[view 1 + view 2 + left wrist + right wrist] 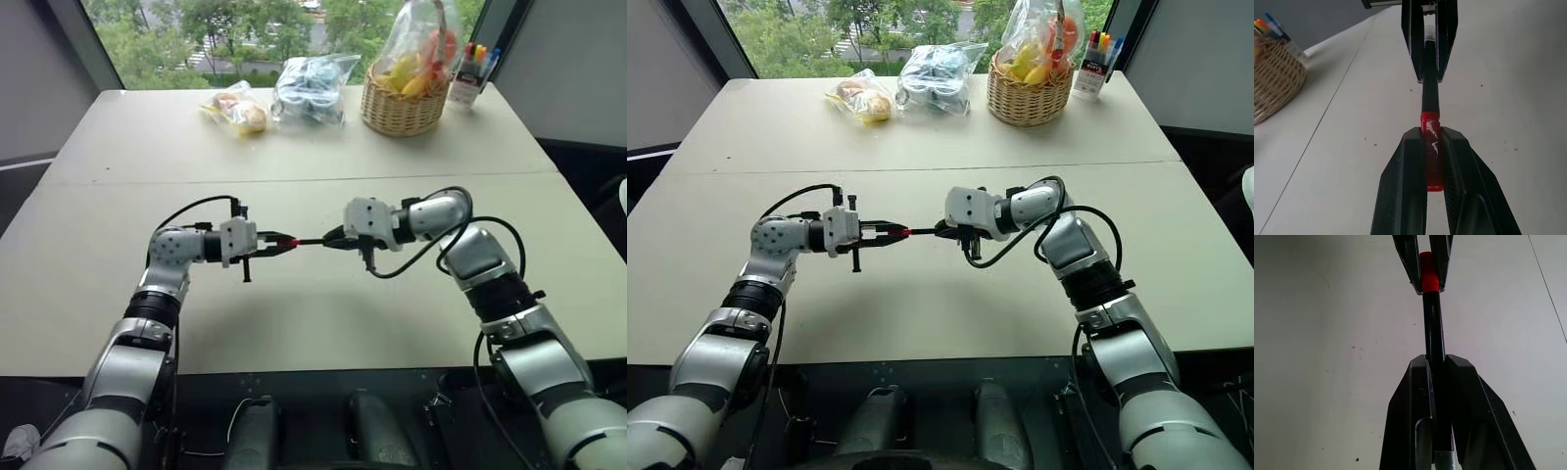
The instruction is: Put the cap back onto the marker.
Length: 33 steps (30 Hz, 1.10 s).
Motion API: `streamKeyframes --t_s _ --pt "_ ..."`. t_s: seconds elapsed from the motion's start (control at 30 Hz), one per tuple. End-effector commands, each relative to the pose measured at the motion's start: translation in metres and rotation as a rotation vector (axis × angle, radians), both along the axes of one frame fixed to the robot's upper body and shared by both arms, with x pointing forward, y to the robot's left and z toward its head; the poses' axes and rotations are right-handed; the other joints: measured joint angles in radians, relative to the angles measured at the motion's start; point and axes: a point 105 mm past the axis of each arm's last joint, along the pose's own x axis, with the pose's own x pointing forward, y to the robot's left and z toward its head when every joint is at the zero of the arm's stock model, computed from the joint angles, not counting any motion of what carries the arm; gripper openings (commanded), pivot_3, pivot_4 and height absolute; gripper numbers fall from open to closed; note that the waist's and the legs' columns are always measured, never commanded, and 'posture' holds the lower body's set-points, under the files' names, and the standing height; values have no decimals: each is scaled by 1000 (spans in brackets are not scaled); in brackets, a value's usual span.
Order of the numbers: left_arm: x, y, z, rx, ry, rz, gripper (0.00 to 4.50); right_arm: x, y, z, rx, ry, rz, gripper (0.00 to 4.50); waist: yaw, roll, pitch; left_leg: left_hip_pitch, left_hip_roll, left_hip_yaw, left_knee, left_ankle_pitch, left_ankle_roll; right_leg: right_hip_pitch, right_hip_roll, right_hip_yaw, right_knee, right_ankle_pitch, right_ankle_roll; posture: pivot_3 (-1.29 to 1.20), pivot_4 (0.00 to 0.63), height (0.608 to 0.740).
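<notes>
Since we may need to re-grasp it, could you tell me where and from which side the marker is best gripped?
Grip the marker on its bare black barrel, probably from the end away from the cap, along its axis, as the right gripper does. It lies level above the table, and the left gripper occupies the cap end.

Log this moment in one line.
left claw: shut on cap | right claw: shut on marker | cap meets marker tip, above table
</notes>
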Motion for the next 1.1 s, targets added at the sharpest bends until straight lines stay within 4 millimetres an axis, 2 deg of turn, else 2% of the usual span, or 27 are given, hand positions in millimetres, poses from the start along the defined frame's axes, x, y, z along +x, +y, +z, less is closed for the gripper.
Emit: streamKeyframes --t_s 0.03,0.33,0.6,1.1 --pt "2 -12 16 30 -142 -46 0 -9 25 17 50 -49 97 65 0 0 0 0 0 0 0 0 0 0 0 0 0 0 0 0 150 740" --pt "9 -12 20 -27 -178 15 0 -13 35 24 92 -40 109 65 0 0 0 0 0 0 0 0 0 0 0 0 0 0 0 0 150 740" --pt "6 -14 22 -11 -221 -8 0 -19 45 31 92 -77 141 65 0 0 0 0 0 0 0 0 0 0 0 0 0 0 0 0 150 740" --pt "-7 -21 32 62 -379 -85 0 -18 46 38 41 -238 160 65 0 0 0 0 0 0 0 0 0 -1 0 0 0 0 0 0 150 740"
